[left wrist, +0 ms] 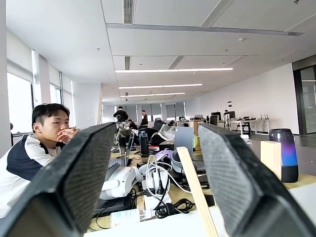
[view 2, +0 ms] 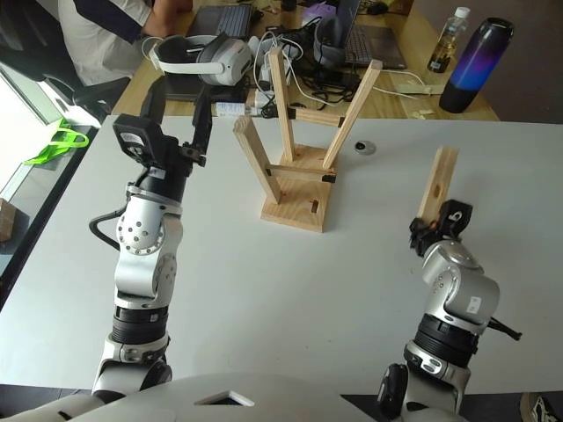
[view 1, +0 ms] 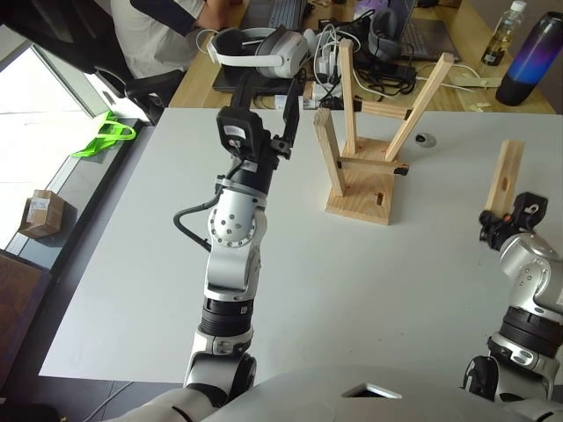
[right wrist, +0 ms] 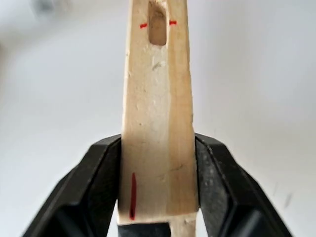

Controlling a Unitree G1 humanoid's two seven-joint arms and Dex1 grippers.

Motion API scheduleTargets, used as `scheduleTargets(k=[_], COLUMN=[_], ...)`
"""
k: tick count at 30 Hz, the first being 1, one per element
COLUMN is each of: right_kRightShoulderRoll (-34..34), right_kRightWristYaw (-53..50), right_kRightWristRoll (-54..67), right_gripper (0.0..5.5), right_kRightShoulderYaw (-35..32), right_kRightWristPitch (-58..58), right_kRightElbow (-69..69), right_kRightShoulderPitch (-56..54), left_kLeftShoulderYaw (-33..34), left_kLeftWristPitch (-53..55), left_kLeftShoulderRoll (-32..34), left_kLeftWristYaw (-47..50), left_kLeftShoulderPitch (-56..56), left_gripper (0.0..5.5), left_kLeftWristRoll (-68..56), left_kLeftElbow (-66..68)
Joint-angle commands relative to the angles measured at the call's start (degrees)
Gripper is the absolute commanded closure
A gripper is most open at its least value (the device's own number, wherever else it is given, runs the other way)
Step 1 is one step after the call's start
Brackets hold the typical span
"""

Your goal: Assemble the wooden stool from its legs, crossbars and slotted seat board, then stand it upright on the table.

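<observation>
White table (view 1: 352, 299) carries the work. Landmark: slotted seat board (view 2: 295, 211), lying flat on the table.

Stool part-built and upside down. Three legs (view 1: 330, 149) stand up out of the seat board, splayed outward toward their free ends. One crossbar (view 1: 383, 112) joins two legs partway up; a second crossbar (view 1: 369, 162) runs at about the same height. One slot in the board's near face shows open.

Fourth leg (view 2: 435, 180) is well to the right of the seat board, apart from it, held low over the table, closer to flat than upright. An oval slot with red marks (right wrist: 157, 27) shows near its far end.

Right gripper (view 2: 437, 227): both black fingers (right wrist: 98, 168) pressed against opposite sides of the fourth leg at its near end, clamping it.

Left gripper (view 2: 176, 110): raised to the left of the seat board, fingers pointing up and partly open, nothing between them.

Small grey disc (view 1: 426, 140) lies on the table just right of and beyond the seat board.
</observation>
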Motion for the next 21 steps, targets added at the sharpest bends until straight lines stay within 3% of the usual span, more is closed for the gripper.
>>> scheduleTargets(k=[1, 5, 11, 18, 21], right_kRightShoulderRoll=[-5.2, -8.3, -4.2, -1.2, -1.4], right_kRightWristYaw=[0.1, 9.7, 19.2, 22.0, 20.8], right_kRightWristRoll=[-6.1, -6.7, -1.8, 0.4, -1.4], right_gripper=[3.46, 3.46, 3.46, 3.46, 3.46], right_kRightShoulderYaw=[7.1, 16.9, 26.6, 31.2, 30.6], right_kRightWristPitch=[-23.0, -37.1, -43.7, -44.0, -44.2], right_kRightElbow=[-2.2, -2.0, -2.8, -6.6, -5.5], right_kRightShoulderPitch=[-9.8, -18.9, -25.1, -24.7, -25.1], left_kLeftShoulderYaw=[6.7, 12.8, 7.8, 5.9, 6.0], left_kLeftWristPitch=[5.9, 21.5, 36.6, 38.9, 37.6], left_kLeftShoulderRoll=[3.3, 2.9, 1.7, -0.3, -0.4], left_kLeftWristYaw=[0.3, -6.2, -16.9, -14.9, -12.1], left_kLeftShoulderPitch=[-12.4, -30.4, -34.4, -35.9, -35.7], left_gripper=[2.42, 2.42, 2.42, 2.42, 3.01], left_kLeftWristRoll=[-5.1, -29.0, -46.3, -48.1, -45.2], left_kLeftElbow=[-1.6, 3.6, 3.4, 3.7, 5.3])
